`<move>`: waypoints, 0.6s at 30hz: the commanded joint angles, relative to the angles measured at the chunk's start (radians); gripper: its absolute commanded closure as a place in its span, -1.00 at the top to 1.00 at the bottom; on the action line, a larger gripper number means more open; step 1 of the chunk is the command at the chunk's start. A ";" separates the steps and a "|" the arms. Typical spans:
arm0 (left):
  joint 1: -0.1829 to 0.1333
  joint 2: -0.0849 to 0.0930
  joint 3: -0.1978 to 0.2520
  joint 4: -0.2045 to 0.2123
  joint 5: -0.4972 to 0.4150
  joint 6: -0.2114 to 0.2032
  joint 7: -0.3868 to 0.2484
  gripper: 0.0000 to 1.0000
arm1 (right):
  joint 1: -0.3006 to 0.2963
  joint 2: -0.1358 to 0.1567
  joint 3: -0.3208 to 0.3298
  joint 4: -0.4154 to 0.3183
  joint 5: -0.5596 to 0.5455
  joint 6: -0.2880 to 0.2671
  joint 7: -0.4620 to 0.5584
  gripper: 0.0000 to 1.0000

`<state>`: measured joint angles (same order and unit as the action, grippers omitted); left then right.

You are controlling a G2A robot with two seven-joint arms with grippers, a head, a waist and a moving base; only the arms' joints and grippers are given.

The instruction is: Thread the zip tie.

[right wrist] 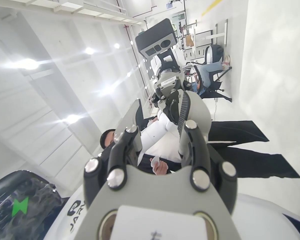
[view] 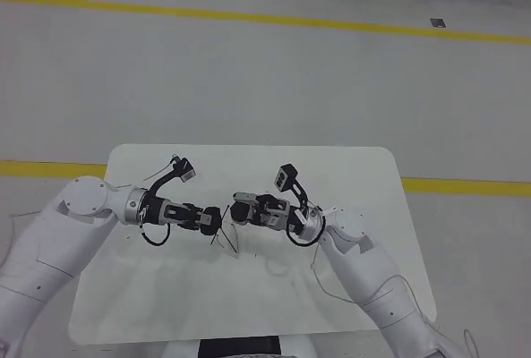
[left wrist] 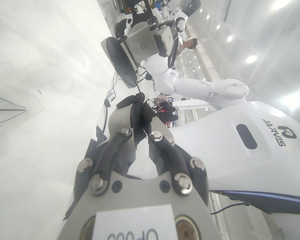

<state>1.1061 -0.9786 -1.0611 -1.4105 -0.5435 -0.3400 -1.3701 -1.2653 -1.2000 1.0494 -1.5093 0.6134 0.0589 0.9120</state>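
Note:
My two grippers face each other tip to tip above the middle of the white table [view: 337, 179]. The left gripper [view: 215, 217] [left wrist: 137, 101] is shut, its black pads pressed together on the thin dark zip tie [view: 226, 238]. A fine strand of the tie [left wrist: 138, 88] runs out from the tips, and in the top view it trails down towards the table. The right gripper [view: 236, 211] [right wrist: 157, 116] stands open a short way off, with nothing between its fingers. In the right wrist view the left gripper [right wrist: 168, 93] shows in that gap.
The grippers work over bare white tabletop with room on every side. Thin dark lines [left wrist: 10, 109] lie on the table surface near the left gripper. A yellow floor stripe [view: 480, 187] runs behind the table.

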 commanded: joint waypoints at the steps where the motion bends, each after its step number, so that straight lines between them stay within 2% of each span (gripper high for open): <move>1: 0.000 0.000 0.000 0.000 0.000 0.000 0.000 -1.00 | 0.000 0.000 -0.003 0.001 0.000 0.004 -0.002 -0.38; 12: 0.000 0.000 0.000 0.000 0.000 0.000 0.000 -1.00 | 0.012 -0.005 -0.022 0.005 -0.004 0.005 -0.018 -0.52; 18: 0.000 0.000 0.000 0.000 0.000 0.000 0.000 -1.00 | 0.019 -0.008 -0.030 0.011 0.001 0.001 -0.016 -0.72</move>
<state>1.1061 -0.9786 -1.0611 -1.4105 -0.5435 -0.3400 -1.3701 -1.2473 -1.2073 1.0204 -1.4988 0.6138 0.0597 0.8950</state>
